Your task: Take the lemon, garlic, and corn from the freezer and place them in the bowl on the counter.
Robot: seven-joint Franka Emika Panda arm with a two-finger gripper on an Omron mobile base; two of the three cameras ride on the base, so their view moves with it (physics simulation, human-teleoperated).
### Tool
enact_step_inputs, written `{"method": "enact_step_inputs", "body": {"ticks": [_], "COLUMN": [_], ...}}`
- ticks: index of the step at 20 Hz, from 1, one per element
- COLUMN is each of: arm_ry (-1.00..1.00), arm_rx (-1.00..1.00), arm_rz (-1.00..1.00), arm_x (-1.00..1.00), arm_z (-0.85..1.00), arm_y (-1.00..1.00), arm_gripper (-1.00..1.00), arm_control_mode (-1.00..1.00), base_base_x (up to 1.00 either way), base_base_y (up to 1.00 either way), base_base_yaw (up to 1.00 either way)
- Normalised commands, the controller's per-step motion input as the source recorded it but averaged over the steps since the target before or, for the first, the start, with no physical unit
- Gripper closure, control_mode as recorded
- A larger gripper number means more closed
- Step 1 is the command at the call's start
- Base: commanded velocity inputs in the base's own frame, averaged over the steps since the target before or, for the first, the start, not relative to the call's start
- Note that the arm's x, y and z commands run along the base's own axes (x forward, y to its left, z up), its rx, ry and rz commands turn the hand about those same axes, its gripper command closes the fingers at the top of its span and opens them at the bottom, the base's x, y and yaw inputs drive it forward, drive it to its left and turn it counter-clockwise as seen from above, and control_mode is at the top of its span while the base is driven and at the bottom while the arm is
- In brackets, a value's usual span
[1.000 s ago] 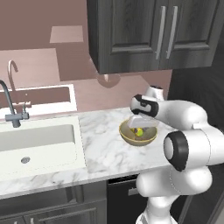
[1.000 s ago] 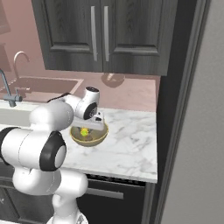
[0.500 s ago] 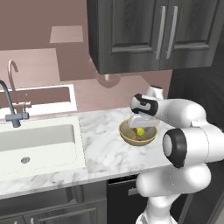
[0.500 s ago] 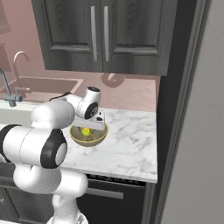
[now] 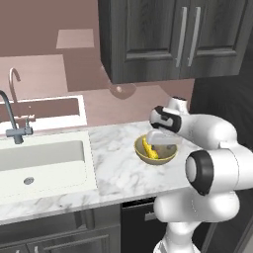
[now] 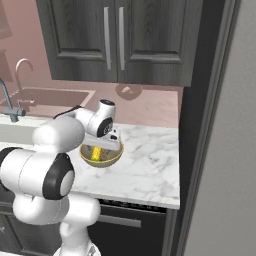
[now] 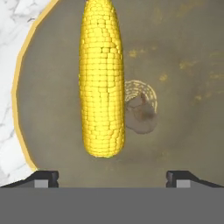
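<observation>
Dark cabinets hang over a pink wall, and below them the marble worktop [image 5: 118, 168] carries a sink [image 5: 42, 158] and the tan bowl [image 5: 155, 149]. Corn [image 7: 102, 78] lies loose inside the bowl, touching its floor, beside a small grey-brown lump I cannot identify. Just above it the tool [image 7: 113, 176] stands wide open, gripping nothing. I judge the cob stiff, light and bumpy enough to resist slipping; a hold across its middle, tips on opposite sides, would suit it best.
</observation>
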Motion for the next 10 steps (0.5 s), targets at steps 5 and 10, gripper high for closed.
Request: {"method": "enact_step_inputs", "body": {"ticks": [5,10], "arm_ry": [-0.02,0.00], "arm_rx": [0.00,-0.01], "arm_rz": [-0.03,-0.03], "arm_x": [-0.40,-0.37], "arm_z": [0.31,0.43], "arm_y": [0.00,0.00], "arm_gripper": [-1.00,-1.00], "arm_control_mode": [-1.00,-1.00], "base_base_x": [0.00,0.00], "base_base_y": [0.00,0.00], "base_base_yaw": [0.00,0.00]}}
